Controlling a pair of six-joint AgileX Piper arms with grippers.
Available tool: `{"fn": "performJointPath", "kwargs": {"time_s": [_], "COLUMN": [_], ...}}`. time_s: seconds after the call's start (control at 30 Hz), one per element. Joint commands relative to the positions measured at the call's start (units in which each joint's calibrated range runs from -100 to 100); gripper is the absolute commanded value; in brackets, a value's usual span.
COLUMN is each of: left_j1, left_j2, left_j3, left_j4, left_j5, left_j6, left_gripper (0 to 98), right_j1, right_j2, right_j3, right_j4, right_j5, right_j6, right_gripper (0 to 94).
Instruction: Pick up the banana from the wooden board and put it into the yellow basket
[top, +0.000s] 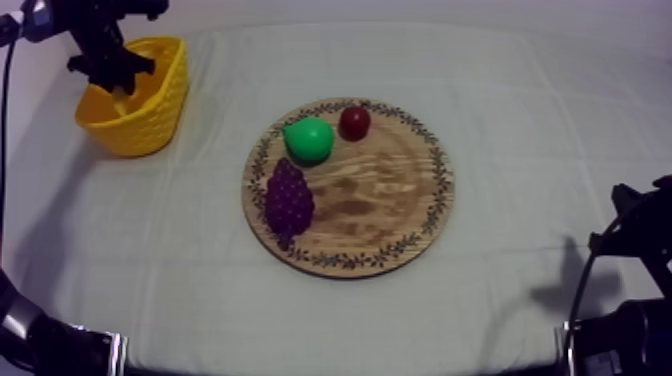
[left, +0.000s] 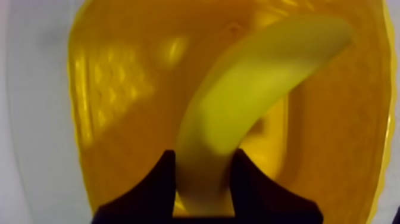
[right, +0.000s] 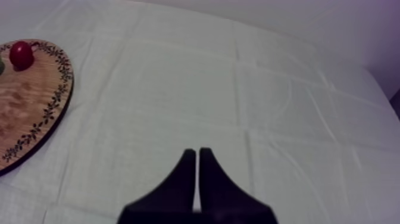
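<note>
Left gripper (left: 204, 162) round smooth curved banana (left: 250, 89), over dimpled yellow basket (left: 113, 83).

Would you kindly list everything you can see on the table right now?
yellow basket: 1, yellow, table's far left corner.
banana: 1, yellow, being let go into the basket.
wooden board: 1, brown with patterned rim, mid-table.
pear: 1, green, on the board's far left.
small red fruit: 1, red, on the board beside the pear.
grapes: 1 bunch, purple, on the board's left.
cloth: 1, grey-white, covering the table.
left gripper: 1, black, fingers opening round the banana.
right gripper: 1, black, fingers shut together over bare cloth.
</note>
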Motion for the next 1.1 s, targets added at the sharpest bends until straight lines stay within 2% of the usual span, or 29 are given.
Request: {"fn": "performJointPath", "kwargs": {"time_s": [0.0,0.07,0.17,0.4,0.53,0.67,0.77,0.87,1.07], "left_j1": [-0.3,-0.7,-1.0,-0.7,0.1,0.7,1.6,3.4,7.1], "left_j2": [0.0,0.0,-0.1,-2.5,-6.6,-14.1,-21.6,-29.6,-45.3], "left_j3": [0.4,0.5,0.7,2.6,6.2,12.3,18.0,23.8,34.7], "left_j4": [0.72,1.73,2.6,3.65,4.53,7.19,9.07,9.73,11.03], "left_j5": [-1.3,-2.1,-2.9,-5.6,-8.8,-15.4,-18.6,-19.5,-19.9], "left_j6": [-1.1,-2.2,-2.7,-2.2,-2.4,-1.7,-1.7,-1.6,-1.7], "left_gripper": [33.8,40.9,46.6,49.8,42.8,19.4,7.6,2.9,0.5], "right_j1": [0.0,0.0,0.0,0.0,0.0,0.0,0.0,0.0,0.0], "right_j2": [0.0,0.0,0.0,0.0,0.0,0.0,0.0,0.0,0.0], "right_j3": [0.0,0.0,0.0,0.0,0.0,0.0,0.0,0.0,0.0], "right_j4": [0.0,0.0,0.0,0.0,0.0,0.0,0.0,0.0,0.0], "right_j5": [0.0,0.0,0.0,0.0,0.0,0.0,0.0,0.0,0.0], "right_j6": [0.0,0.0,0.0,0.0,0.0,0.0,0.0,0.0,0.0], "right_gripper": [0.3,0.3,0.3,0.3,0.3,0.3,0.3,0.3,0.3]}}
